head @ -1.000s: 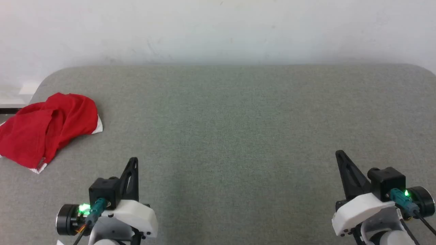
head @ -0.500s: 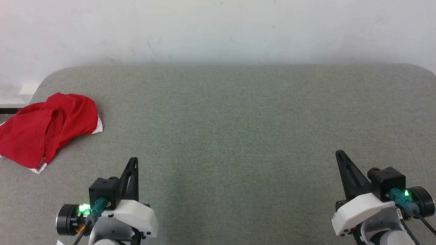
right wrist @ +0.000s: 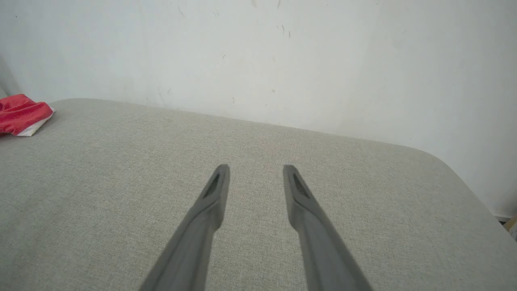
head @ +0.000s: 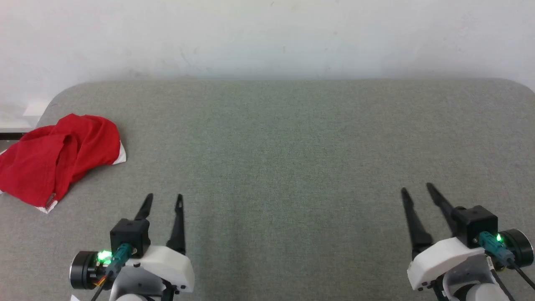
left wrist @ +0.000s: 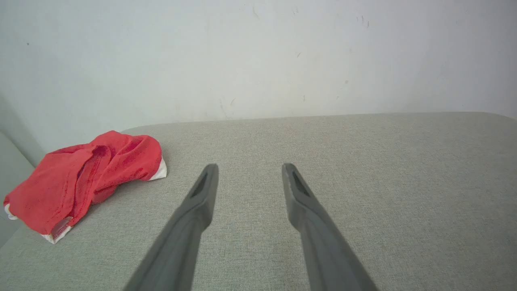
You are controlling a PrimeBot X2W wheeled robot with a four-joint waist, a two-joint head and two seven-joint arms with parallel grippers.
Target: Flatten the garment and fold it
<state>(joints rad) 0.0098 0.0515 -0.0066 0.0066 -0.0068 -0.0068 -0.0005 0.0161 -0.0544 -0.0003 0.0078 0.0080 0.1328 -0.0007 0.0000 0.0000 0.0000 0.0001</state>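
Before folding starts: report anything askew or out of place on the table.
The red shorts lie crumpled in a heap at the left edge of the table, seemingly overhanging it rather than spread flat. Nothing else stands out.

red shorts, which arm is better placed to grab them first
Left: the red shorts lie bunched far left on the table, near the open left pincer; the right pincer sits far across.
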